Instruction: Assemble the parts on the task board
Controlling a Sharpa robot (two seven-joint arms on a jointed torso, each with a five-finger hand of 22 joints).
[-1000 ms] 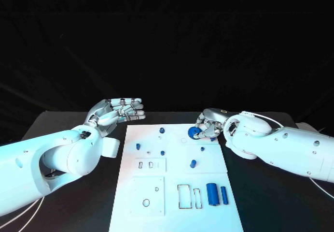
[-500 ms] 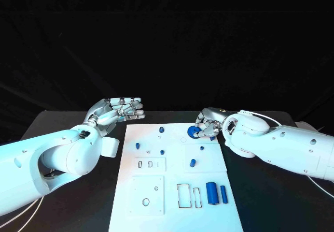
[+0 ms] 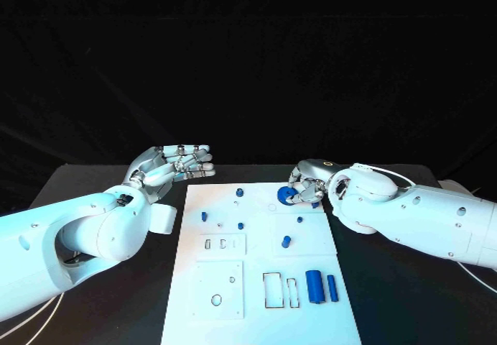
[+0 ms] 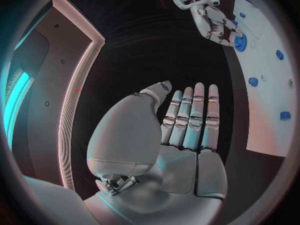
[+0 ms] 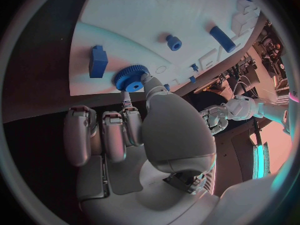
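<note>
We see the right hand (image 3: pixel 307 190) pinching a blue gear (image 5: pixel 130 78) in its fingers, seemingly just above the task board's (image 3: pixel 259 287) far right corner, while the left hand (image 3: pixel 171 167) hovers empty, fingers extended.

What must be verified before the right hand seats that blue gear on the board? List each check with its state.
1. Grip on the blue gear: the right hand pinches it. Ok.
2. Gear over the task board: it sits at the far right part of the plate. Ok.
3. Gear lined up with its seat: fingers hide the spot below. Cannot tell.
4. Left hand out of the way: raised off the board's left edge, holding nothing. Ok.
5. Neighbouring blue block clear of the gear: apart from it. Ok.
</note>
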